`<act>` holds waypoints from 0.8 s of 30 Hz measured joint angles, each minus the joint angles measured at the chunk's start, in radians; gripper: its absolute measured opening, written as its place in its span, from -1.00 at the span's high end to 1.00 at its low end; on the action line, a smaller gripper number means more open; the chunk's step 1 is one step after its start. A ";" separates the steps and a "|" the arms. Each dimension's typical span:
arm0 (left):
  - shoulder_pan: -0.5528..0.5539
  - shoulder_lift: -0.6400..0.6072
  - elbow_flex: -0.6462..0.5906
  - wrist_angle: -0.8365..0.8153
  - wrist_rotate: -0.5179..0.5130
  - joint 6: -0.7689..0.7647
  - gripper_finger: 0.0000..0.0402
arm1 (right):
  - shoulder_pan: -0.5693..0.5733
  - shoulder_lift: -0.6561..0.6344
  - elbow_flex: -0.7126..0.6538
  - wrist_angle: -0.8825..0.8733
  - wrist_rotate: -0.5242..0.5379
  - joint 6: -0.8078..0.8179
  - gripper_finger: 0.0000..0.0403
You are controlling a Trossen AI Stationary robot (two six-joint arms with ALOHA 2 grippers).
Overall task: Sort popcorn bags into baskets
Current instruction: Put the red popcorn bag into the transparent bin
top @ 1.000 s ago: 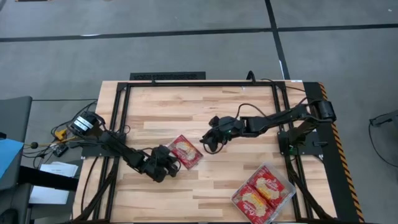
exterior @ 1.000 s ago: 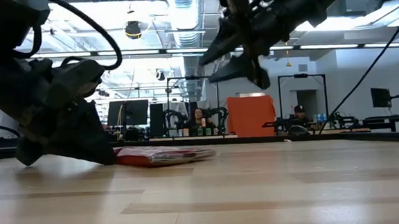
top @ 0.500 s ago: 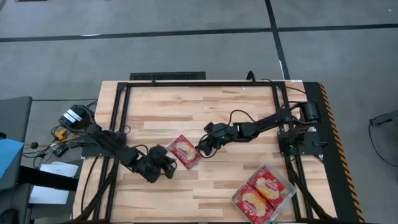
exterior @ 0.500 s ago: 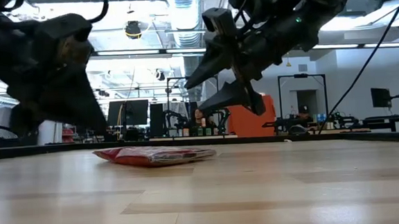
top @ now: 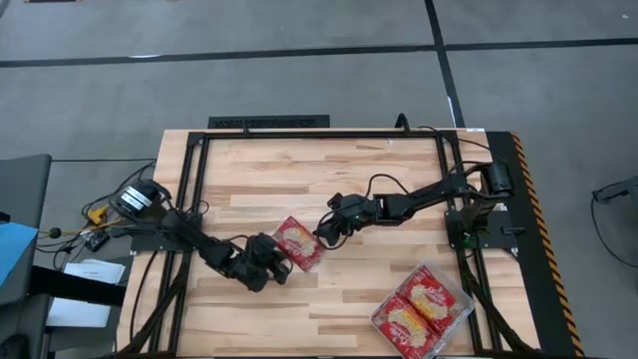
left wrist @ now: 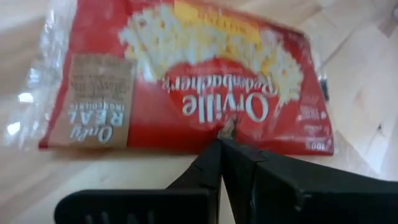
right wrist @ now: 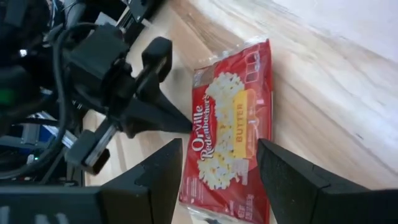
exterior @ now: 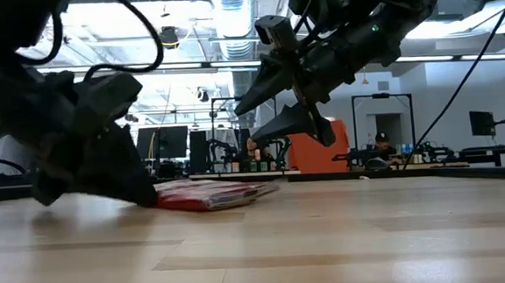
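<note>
**What the views hide or cut off**

In the low view the left gripper [exterior: 137, 188] covers the left end of the popcorn bag [exterior: 210, 195]. The tray [top: 451, 321] at the near right shows two packets; any packets under them are hidden. The bag's small print is too blurred to read.

Popcorn bag [left wrist: 186, 87] reads "Orville Redenbacher's", "Only REAL", seemingly "BUTTER"

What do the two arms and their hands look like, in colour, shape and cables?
Both arms are dark, almost black, built of slim jointed links. The left hand ends in two broad, flat, wedge-shaped fingers. The right hand has two broad, flat, wedge-shaped fingers. Thin black cables loop along the right arm. White markings are visible on the left arm near its base.
</note>
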 joint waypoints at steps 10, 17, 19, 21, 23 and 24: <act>-0.002 0.039 0.001 -0.025 0.014 -0.027 1.00 | -0.004 0.060 0.000 -0.002 -0.007 -0.068 -0.16; 0.001 0.040 0.000 -0.041 0.028 -0.039 1.00 | -0.042 0.120 0.000 -0.008 -0.003 -0.075 -0.16; 0.002 0.040 0.000 -0.047 0.032 -0.044 1.00 | -0.051 0.141 0.000 0.000 -0.009 -0.075 -0.16; 0.005 0.040 0.000 -0.049 0.034 -0.049 1.00 | -0.053 0.159 0.001 0.010 -0.030 -0.075 -0.16; 0.006 0.041 0.000 -0.050 0.035 -0.049 1.00 | -0.050 0.181 0.014 0.029 -0.052 -0.078 -0.17; 0.007 0.041 0.000 -0.050 0.037 -0.050 1.00 | -0.047 0.191 0.022 0.033 -0.066 -0.078 -0.17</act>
